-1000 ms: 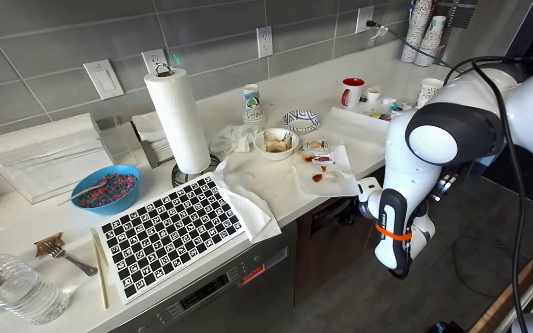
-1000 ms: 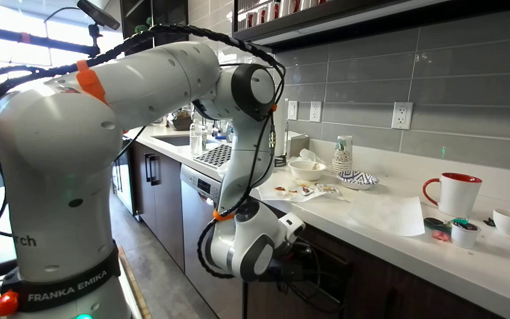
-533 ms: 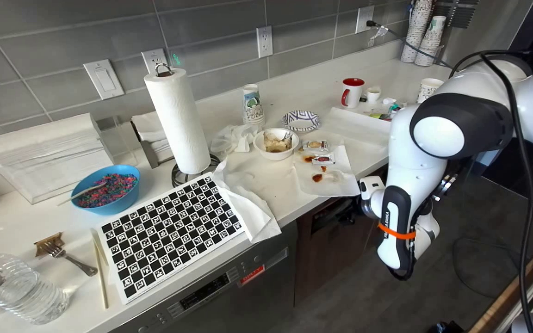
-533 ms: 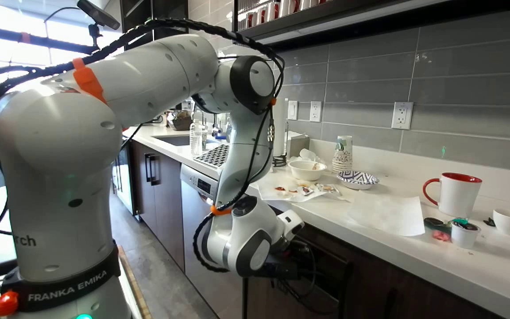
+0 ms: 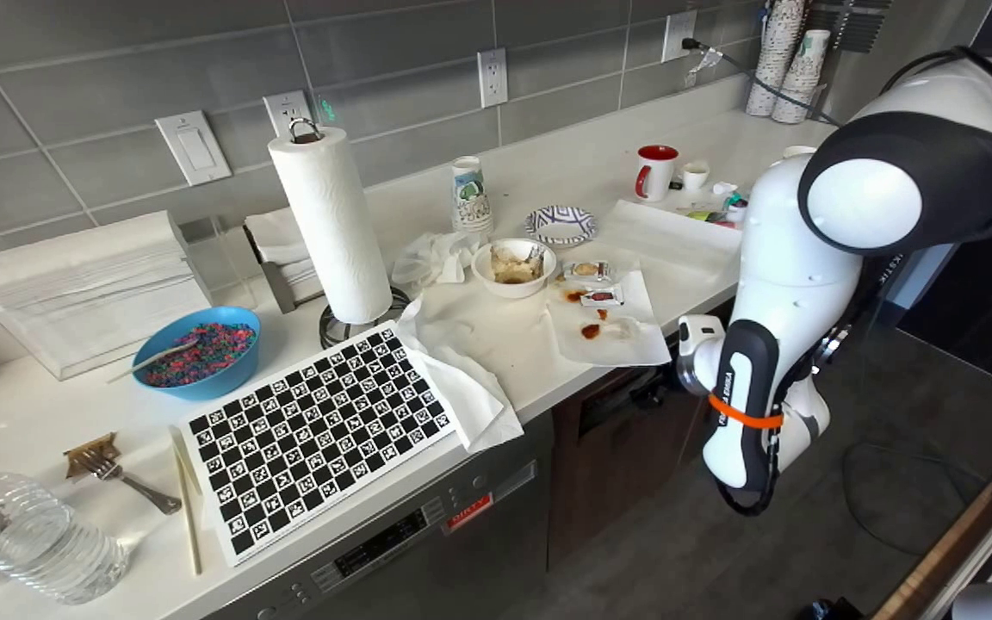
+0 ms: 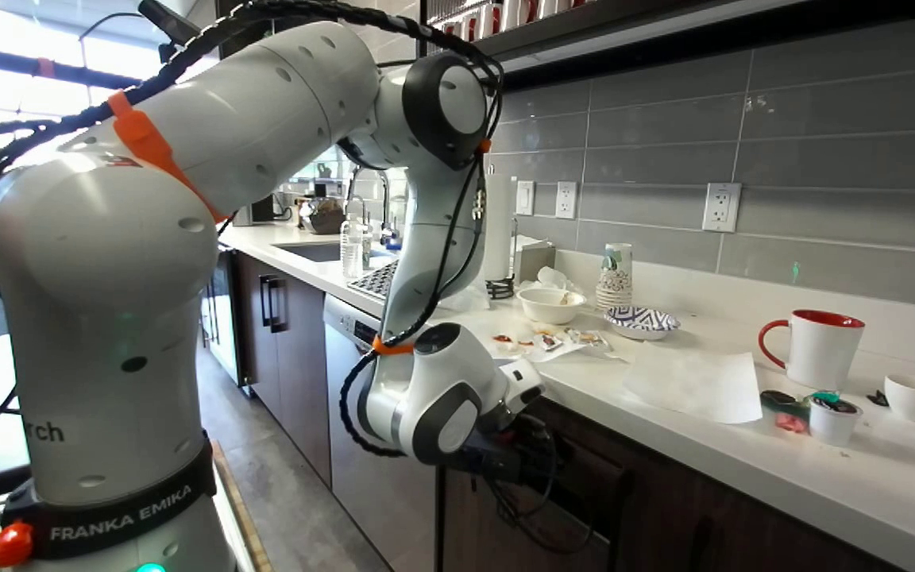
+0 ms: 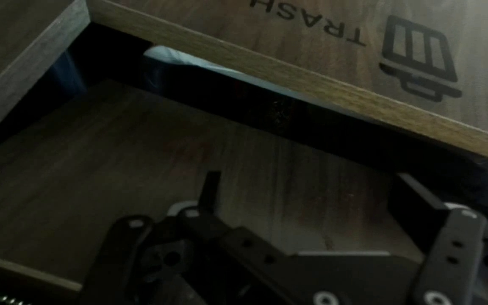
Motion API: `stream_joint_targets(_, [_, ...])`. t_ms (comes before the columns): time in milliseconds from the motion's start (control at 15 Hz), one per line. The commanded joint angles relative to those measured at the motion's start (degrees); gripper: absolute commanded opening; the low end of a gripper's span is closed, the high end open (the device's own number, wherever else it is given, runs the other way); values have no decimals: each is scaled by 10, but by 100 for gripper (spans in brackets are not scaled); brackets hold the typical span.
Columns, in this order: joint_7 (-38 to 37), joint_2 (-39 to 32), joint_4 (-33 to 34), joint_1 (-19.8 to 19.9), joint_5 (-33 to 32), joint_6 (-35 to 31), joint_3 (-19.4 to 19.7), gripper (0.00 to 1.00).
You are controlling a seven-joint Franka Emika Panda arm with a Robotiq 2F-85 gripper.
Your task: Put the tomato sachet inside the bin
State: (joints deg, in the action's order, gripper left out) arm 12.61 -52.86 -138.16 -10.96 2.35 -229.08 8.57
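Sachet (image 5: 602,297) on sheet (image 5: 634,351), plate (image 5: 561,226) between bowl (image 5: 509,289) and mug (image 5: 658,179), bin opening (image 7: 227,53) below counter (image 5: 509,349)

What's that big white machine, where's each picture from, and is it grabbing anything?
It's a robot arm, with joints that bend like your elbow. Two of the views look at it from outside; the dark one is taken from its wrist. That one shows its gripper, wide open, with nothing showing between its fingers, facing a wooden opening beside an upside-down TRASH label. On the counter you'll spot a white mug with a red handle, a blue bowl of colourful bits and a roll of paper towels.
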Motion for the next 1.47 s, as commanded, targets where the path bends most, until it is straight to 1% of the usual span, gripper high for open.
stream_joint_targets(0, [-11,80,-40,7,18,68,-12,100])
stream_joint_targets(133, [-21,113,-63,14,9,113,-17,100])
stream_joint_targets(267, [-28,142,-85,9,23,146,-15,100])
stream_joint_targets(533, [-36,207,-126,7,27,208,-16,100])
stream_joint_targets(667, [-43,244,-152,18,12,244,-26,100])
stream_joint_targets(733, [-52,265,-165,23,11,277,-34,100])
stream_joint_targets(800, [-54,279,-177,17,19,296,-32,100])
stream_joint_targets(933, [-72,321,-201,27,12,352,-47,100])
stream_joint_targets(1000, [-80,345,-212,40,0,385,-63,100])
stream_joint_targets(1133, [-96,389,-231,47,0,435,-80,100])
stream_joint_targets(1200, [-103,382,-196,46,3,472,-86,100])
stream_joint_targets(1267, [-110,405,-199,43,6,498,-90,100])
stream_joint_targets(1400, [-132,444,-192,3,1,555,-55,100])
